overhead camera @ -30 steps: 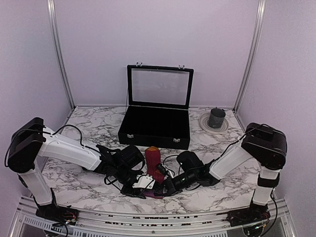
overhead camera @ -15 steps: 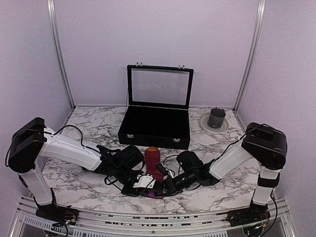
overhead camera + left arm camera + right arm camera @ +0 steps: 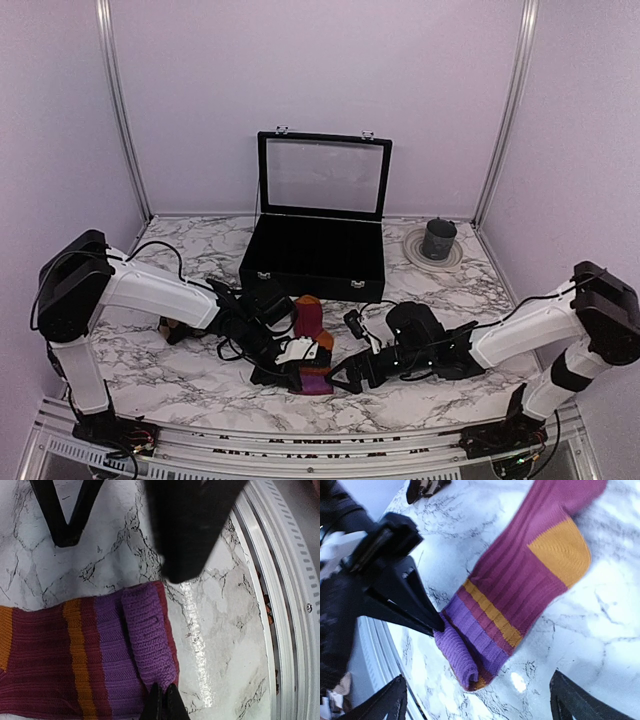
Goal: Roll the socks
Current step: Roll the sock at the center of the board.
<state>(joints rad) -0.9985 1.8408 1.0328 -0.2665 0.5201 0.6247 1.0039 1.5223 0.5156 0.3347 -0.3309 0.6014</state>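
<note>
Task's barely starting. Magenta sock [image 3: 308,320] is lying flat on desk [image 3: 175,385] btwn the two arms, w/ only its purple cuff [image 3: 147,630] sitting folded over in one short turn; rest of the length is waiting to be rolled. Argyle sock [image 3: 426,487] is lying well apart, over by the left arm, not rolled, nothing touching it.

Left end effector [image 3: 162,702] is pinching shut at the roll's end, seemingly nipping fabric. Right end effector [image 3: 477,690] is hanging wide near the cuff, holding nothing.

Vs 1 s ago: right jaws were closed at the cuff, now standing wide & arm swinging back to its own side. Left jaws going from part-open to shut. Sock's lying more bent, orange heel showing.
</note>
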